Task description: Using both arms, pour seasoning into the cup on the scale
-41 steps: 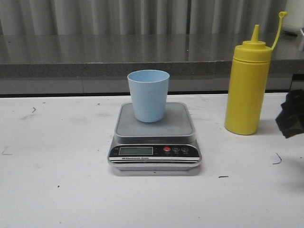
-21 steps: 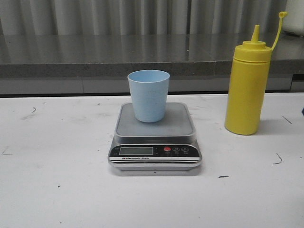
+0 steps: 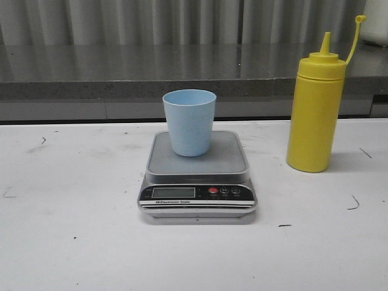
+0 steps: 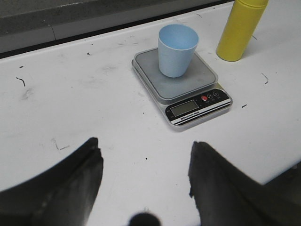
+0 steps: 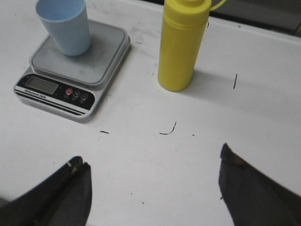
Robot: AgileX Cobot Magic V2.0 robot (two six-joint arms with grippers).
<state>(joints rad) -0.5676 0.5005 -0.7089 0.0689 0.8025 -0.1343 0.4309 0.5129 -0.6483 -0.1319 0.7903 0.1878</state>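
The pale blue cup (image 3: 189, 121) stands upright on the grey platform of the scale (image 3: 229, 159) at the table's middle. The yellow seasoning bottle (image 3: 316, 109) stands upright to the right of the scale, its cap hanging open on its tether. Neither gripper shows in the front view. In the left wrist view my left gripper (image 4: 145, 153) is open and empty, held above the table well short of the scale (image 4: 207, 77) and cup (image 4: 177, 50). In the right wrist view my right gripper (image 5: 153, 162) is open and empty, well short of the bottle (image 5: 181, 44) and the scale (image 5: 106, 52).
A dark grey ledge (image 3: 121, 73) runs along the back of the white table (image 3: 73, 242), with a grey curtain behind it. Small black marks dot the tabletop.
One second ago my right gripper showed at the right edge of the front view beside the bottle. It has since drawn out of that view. Cup, scale and bottle have not moved.
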